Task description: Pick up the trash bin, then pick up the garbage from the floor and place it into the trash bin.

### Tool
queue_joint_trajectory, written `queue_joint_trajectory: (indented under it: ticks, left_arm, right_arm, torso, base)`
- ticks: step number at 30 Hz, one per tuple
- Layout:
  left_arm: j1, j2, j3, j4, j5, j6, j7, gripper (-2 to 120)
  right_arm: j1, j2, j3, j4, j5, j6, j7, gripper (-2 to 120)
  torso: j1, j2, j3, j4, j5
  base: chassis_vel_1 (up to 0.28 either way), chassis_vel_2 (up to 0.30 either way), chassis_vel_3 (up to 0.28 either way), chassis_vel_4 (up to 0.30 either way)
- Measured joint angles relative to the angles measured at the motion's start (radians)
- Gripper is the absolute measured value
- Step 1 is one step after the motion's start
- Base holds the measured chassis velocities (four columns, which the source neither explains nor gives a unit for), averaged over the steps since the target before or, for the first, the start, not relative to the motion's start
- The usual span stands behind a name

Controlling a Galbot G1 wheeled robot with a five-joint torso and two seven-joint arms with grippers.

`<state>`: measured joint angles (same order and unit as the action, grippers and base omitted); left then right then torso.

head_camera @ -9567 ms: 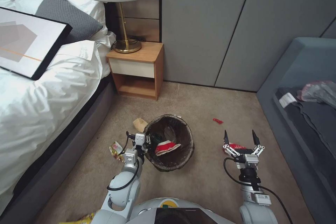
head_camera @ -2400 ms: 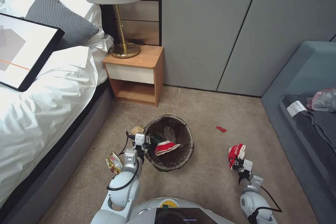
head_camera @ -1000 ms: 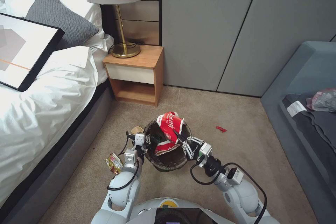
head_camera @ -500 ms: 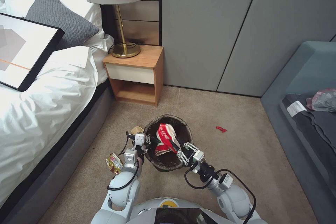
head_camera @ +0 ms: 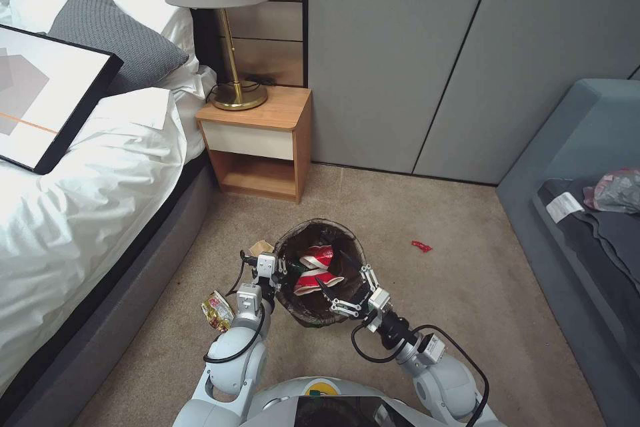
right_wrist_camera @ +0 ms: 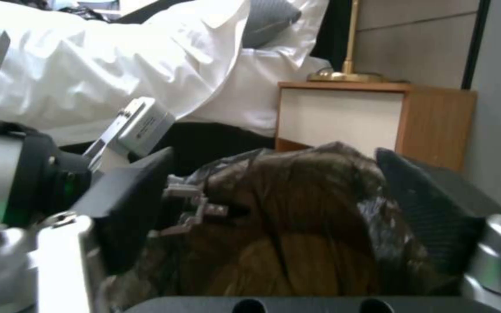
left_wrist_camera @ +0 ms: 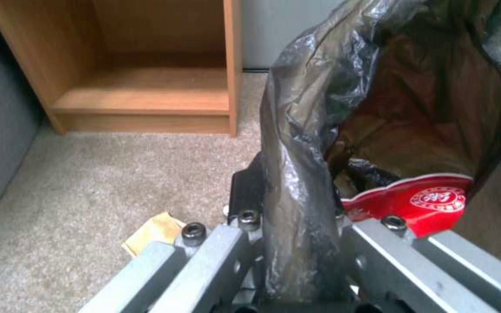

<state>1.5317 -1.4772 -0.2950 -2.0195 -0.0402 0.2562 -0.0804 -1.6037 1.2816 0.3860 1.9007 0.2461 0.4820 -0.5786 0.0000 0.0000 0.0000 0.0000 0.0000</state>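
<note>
Over on the left, a yellow snack wrapper (head_camera: pixel 218 310) lies on the beige carpet (head_camera: pixel 427 320) by the bed (head_camera: pixel 80 213), with a brown paper scrap (head_camera: pixel 261 247) just behind the left gripper (head_camera: pixel 277 271). That claw stays clamped on the bag-lined rim of the trash bin (head_camera: pixel 353 250), holding it steady on the floor. And there's the change: the crushed red-and-white cup (head_camera: pixel 316 257) carried in half a second ago now sits inside the bin beside another red cup (head_camera: pixel 313 280), and the right gripper (head_camera: pixel 341 292) hangs over the near rim with its jaws spread wide and empty. Judging by that, one more piece is delivered. Further right, a small red scrap (head_camera: pixel 421 246) waits on the carpet. Behind stand a wooden nightstand (head_camera: pixel 260 140) with a brass lamp (head_camera: pixel 230 47), grey wall panels (head_camera: pixel 427 53), and a blue-grey sofa (head_camera: pixel 580 147) at far right.
</note>
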Motion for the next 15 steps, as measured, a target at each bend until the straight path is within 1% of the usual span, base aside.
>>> queue_joint_trajectory:
  ticks: [1, 3, 5, 6, 8, 9, 10, 12, 13, 15]
  left_arm:
    - [0.0, 0.0, 0.0, 0.0, 0.0, 0.0, 0.0, 0]
    - [0.0, 0.0, 0.0, 0.0, 0.0, 0.0, 0.0, 0]
    - [0.0, 0.0, 0.0, 0.0, 0.0, 0.0, 0.0, 0]
    - [0.0, 0.0, 0.0, 0.0, 0.0, 0.0, 0.0, 0]
    - [0.0, 0.0, 0.0, 0.0, 0.0, 0.0, 0.0, 0]
    - [0.0, 0.0, 0.0, 0.0, 0.0, 0.0, 0.0, 0]
    - [0.0, 0.0, 0.0, 0.0, 0.0, 0.0, 0.0, 0]
    - [0.0, 0.0, 0.0, 0.0, 0.0, 0.0, 0.0, 0]
    - [0.0, 0.0, 0.0, 0.0, 0.0, 0.0, 0.0, 0]
    - [0.0, 0.0, 0.0, 0.0, 0.0, 0.0, 0.0, 0]
  right_arm:
    - [0.0, 0.0, 0.0, 0.0, 0.0, 0.0, 0.0, 86]
    - [-0.006, 0.006, 0.013, 0.026, -0.005, 0.013, 0.022, 96]
    - [-0.009, 0.008, 0.018, 0.042, -0.006, 0.019, 0.041, 98]
    - [-0.015, 0.012, 0.025, 0.065, -0.008, 0.025, 0.07, 99]
    - [-0.028, 0.024, 0.041, 0.137, -0.026, 0.042, 0.194, 100]
    - [-0.028, 0.024, 0.041, 0.137, -0.026, 0.042, 0.194, 100]
    - [-0.032, 0.031, 0.055, 0.177, -0.043, 0.056, 0.27, 100]
    - [-0.026, 0.042, 0.087, 0.216, -0.091, 0.098, 0.377, 100]
    - [-0.026, 0.042, 0.087, 0.216, -0.091, 0.098, 0.377, 100]
    - [-0.02, 0.048, 0.124, 0.24, -0.115, 0.123, 0.438, 100]
  torso:
    - [0.0, 0.0, 0.0, 0.0, 0.0]
    - [0.0, 0.0, 0.0, 0.0, 0.0]
    - [0.0, 0.0, 0.0, 0.0, 0.0]
    - [0.0, 0.0, 0.0, 0.0, 0.0001]
    - [0.0, 0.0, 0.0, 0.0, -0.0001]
    - [0.0, 0.0, 0.0, 0.0, -0.0001]
    - [0.0, 0.0, 0.0, -0.0001, -0.0001]
    - [0.0, 0.0, 0.0, -0.0001, 0.0]
    - [0.0, 0.0, 0.0, -0.0001, 0.0]
    - [0.0, 0.0, 0.0, 0.0002, 0.0]
  base:
    - [0.0, 0.0, 0.0, 0.0]
    - [0.0, 0.0, 0.0, 0.0]
    - [0.0, 0.0, 0.0, 0.0]
    - [0.0, 0.0, 0.0, 0.0]
    - [0.0, 0.0, 0.0, 0.0]
    - [0.0, 0.0, 0.0, 0.0]
    - [0.0, 0.0, 0.0, 0.0]
    - [0.0, 0.0, 0.0, 0.0]
    - [0.0, 0.0, 0.0, 0.0]
    - [0.0, 0.0, 0.0, 0.0]
